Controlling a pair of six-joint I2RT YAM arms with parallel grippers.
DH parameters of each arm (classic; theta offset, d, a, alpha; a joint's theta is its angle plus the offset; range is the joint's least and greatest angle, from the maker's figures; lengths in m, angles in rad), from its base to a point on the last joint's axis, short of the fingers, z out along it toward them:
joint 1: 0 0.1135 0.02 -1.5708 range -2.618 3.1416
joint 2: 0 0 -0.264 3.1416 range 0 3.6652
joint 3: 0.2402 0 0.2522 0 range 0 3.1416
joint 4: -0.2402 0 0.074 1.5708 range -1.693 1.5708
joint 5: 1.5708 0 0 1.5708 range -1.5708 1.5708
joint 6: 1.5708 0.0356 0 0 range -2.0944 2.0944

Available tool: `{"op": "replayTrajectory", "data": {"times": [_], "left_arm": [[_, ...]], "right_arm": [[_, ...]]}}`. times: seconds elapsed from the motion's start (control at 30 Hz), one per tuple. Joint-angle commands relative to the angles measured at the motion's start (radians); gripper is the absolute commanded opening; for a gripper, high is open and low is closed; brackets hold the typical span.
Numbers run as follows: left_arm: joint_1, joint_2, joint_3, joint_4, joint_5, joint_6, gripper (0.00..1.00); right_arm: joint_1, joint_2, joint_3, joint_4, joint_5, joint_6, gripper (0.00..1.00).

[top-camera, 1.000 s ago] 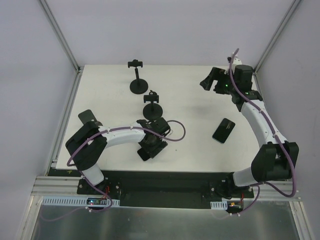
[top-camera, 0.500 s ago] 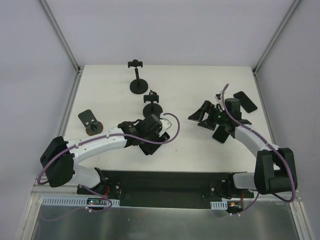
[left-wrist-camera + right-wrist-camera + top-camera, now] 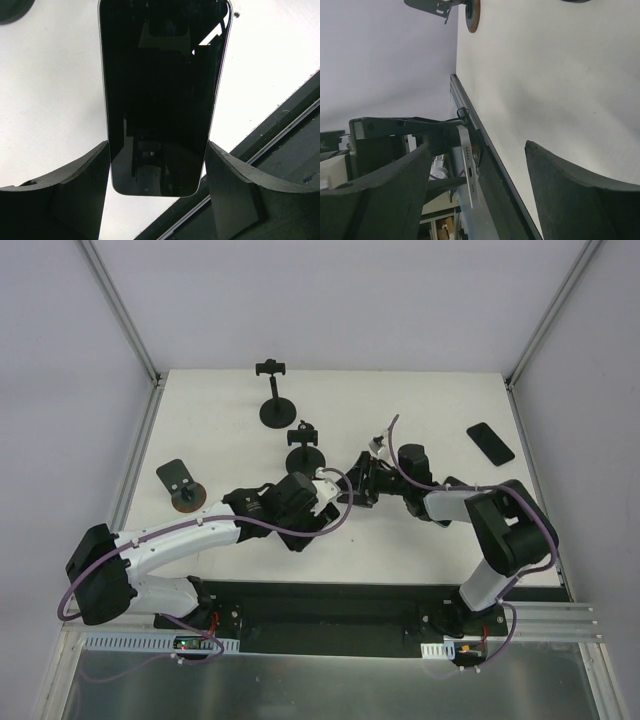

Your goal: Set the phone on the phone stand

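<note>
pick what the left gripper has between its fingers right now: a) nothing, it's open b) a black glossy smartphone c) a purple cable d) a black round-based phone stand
b: the left wrist view shows the black glossy smartphone clamped by its long edges in the left gripper, while the right gripper is open with nothing in it.

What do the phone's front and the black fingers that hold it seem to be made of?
The phone front looks like glossy black glass: it mirrors shapes sharply. Its thin rim seems silvery metal, perhaps painted plastic. The fingers look like matte black plastic, with no shine.
</note>
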Motion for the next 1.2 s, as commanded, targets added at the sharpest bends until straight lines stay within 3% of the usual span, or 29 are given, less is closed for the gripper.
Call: {"op": "replayTrajectory", "data": {"times": [0.0,0.1,0.23,0.33,0.5,0.7,0.77,0.83,0.87,0.97,1.0,1.1,1.17], "left_arm": [[-0.011,-0.057,-0.007,0.059,-0.020,0.022,0.00],[-0.011,-0.058,-0.005,0.059,-0.025,0.022,0.00],[-0.011,-0.055,-0.002,0.059,-0.023,0.022,0.00],[-0.011,-0.057,-0.004,0.059,-0.028,0.022,0.00],[-0.011,-0.064,-0.005,0.060,-0.034,0.042,0.00],[-0.011,-0.067,-0.001,0.059,-0.052,0.047,0.00],[-0.010,-0.078,0.007,0.057,-0.066,0.035,0.00],[0.001,-0.107,0.013,0.059,-0.039,-0.039,0.19],[0.004,-0.118,0.015,0.060,-0.031,-0.060,0.42],[0.010,-0.162,0.028,0.056,-0.008,-0.123,0.66],[0.012,-0.197,0.034,0.048,-0.011,-0.148,0.80],[0.018,-0.280,0.042,0.039,-0.048,-0.232,0.97],[0.024,-0.329,0.033,0.040,-0.094,-0.298,0.99]], "right_arm": [[0.043,0.082,-0.010,0.355,-0.097,0.171,0.75],[0.081,0.137,-0.012,0.507,-0.116,0.257,0.69],[0.119,0.175,-0.014,0.616,-0.113,0.311,0.51],[0.129,0.177,-0.018,0.619,-0.116,0.314,0.40],[0.144,0.180,-0.050,0.625,-0.130,0.296,0.29],[0.144,0.178,-0.073,0.645,-0.125,0.296,0.01],[0.144,0.165,-0.075,0.646,-0.105,0.298,0.01],[0.146,0.143,-0.076,0.651,-0.082,0.302,0.01],[0.146,0.132,-0.078,0.653,-0.053,0.305,0.01],[0.144,0.073,-0.092,0.657,0.014,0.305,0.01],[0.143,0.056,-0.099,0.660,0.028,0.307,0.01],[0.138,0.004,-0.118,0.671,0.070,0.311,0.01],[0.133,-0.024,-0.138,0.680,0.088,0.325,0.01]]}}
